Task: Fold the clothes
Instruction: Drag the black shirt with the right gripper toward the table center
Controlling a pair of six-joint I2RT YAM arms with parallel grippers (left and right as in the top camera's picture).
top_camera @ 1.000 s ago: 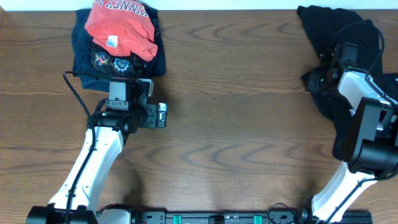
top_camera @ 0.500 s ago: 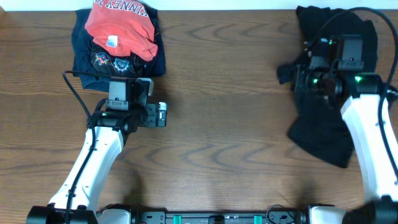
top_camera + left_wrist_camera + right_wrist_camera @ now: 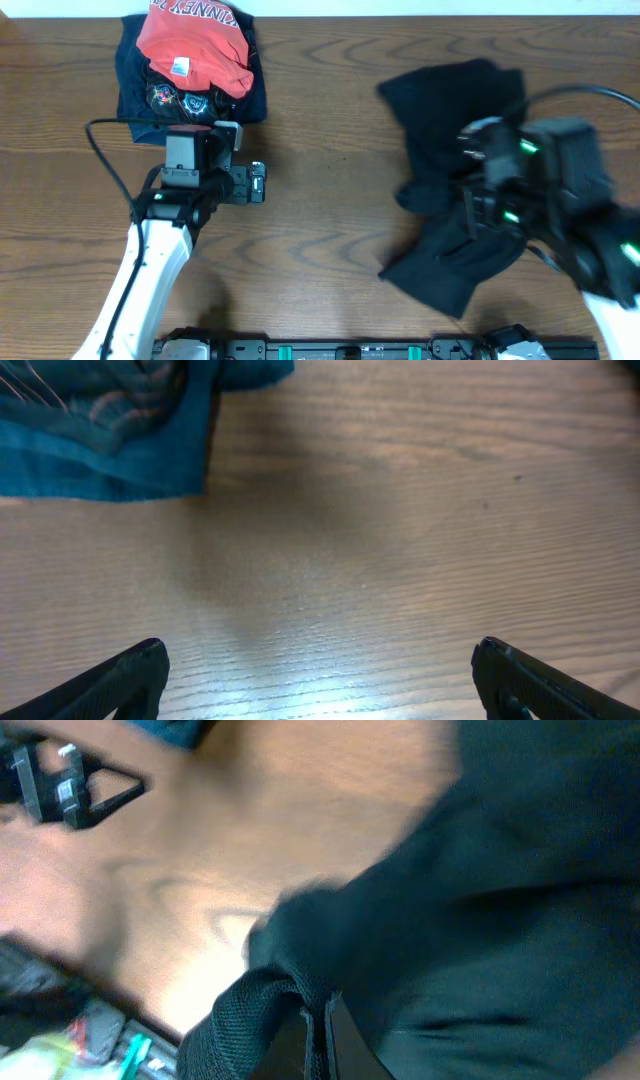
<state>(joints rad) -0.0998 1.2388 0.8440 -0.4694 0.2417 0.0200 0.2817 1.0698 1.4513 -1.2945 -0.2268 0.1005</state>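
Note:
The black garment (image 3: 455, 130) hangs bunched at the right of the table, from the back edge down toward the front. My right gripper (image 3: 480, 200) is shut on a fold of its fabric and holds it lifted; the right wrist view shows the black cloth (image 3: 480, 900) pinched between the fingers (image 3: 318, 1030). My left gripper (image 3: 262, 184) is open and empty over bare wood, left of centre; its two fingertips show wide apart in the left wrist view (image 3: 320, 675).
A folded red shirt with white lettering (image 3: 195, 45) lies on a folded navy shirt (image 3: 150, 100) at the back left, just behind my left arm. The navy cloth edge shows in the left wrist view (image 3: 100, 430).
My right arm has swung leftward and toward the front, dragging the black garment from the far right corner toward the table's middle. The left arm has shifted slightly.

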